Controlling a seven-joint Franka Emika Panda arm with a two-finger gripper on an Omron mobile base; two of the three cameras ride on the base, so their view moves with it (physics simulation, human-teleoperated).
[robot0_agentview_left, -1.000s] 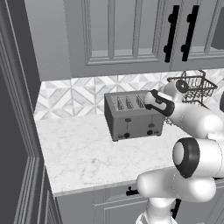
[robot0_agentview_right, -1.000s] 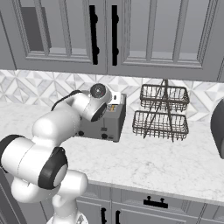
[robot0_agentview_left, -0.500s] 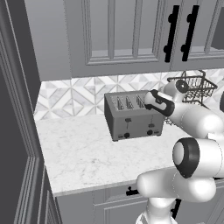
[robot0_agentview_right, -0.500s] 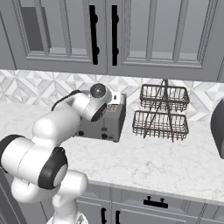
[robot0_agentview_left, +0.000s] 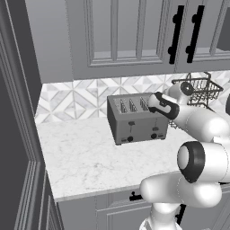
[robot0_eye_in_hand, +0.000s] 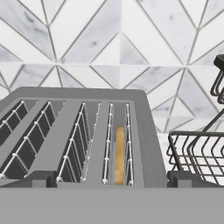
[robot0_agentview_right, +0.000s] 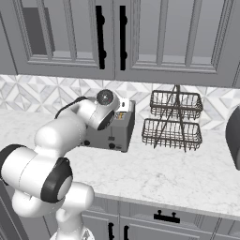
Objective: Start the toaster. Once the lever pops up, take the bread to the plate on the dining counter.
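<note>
Low centre in the hand view, the bread [robot0_eye_in_hand: 119,154] sits deep in the toaster [robot0_agentview_left: 134,117]'s rightmost slot; finger [robot0_eye_in_hand: 38,178] spread I cannot tell; risk as I judge it: snagging slot wires, or tipping the wire rack [robot0_agentview_right: 174,120] beside it.

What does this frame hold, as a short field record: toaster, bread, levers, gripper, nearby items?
toaster: grey four-slot toaster on the marble worktop, against the tile backsplash
bread: tan slice sunk in the rightmost slot seen from the hand camera
levers: two black levers on the front face, partway down it
gripper: gripper above the toaster's top; fingertips at either side of the slots, apart
nearby: two-tier wire basket rack beside the toaster
</note>
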